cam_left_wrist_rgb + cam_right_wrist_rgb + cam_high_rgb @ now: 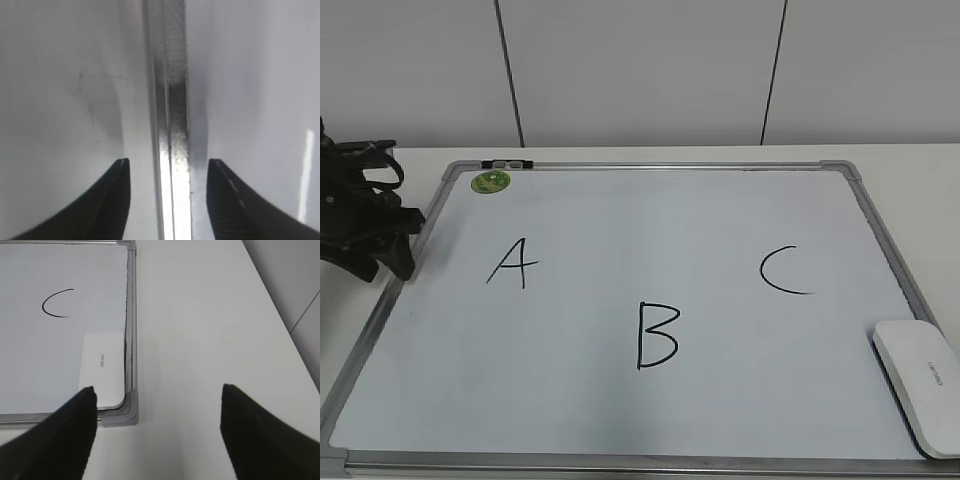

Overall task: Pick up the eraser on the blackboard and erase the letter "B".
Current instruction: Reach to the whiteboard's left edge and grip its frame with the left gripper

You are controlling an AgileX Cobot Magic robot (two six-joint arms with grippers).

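The blackboard [650,210], a whiteboard with a silver frame, lies flat on the table. The black letter "B" [657,336] is at its front middle, with "A" [513,263] to the left and "C" [783,270] to the right. The white eraser [922,381] lies in the board's front right corner; it also shows in the right wrist view [103,367]. My left gripper [390,245] is open and empty, straddling the board's left frame [172,150]. My right gripper [157,405] is open and empty over bare table beside the board's corner, out of the exterior view.
A small round green magnet [490,181] and a black-and-white clip [507,163] sit at the board's back left. The white table [210,330] extends to the right of the board. A panelled white wall stands behind.
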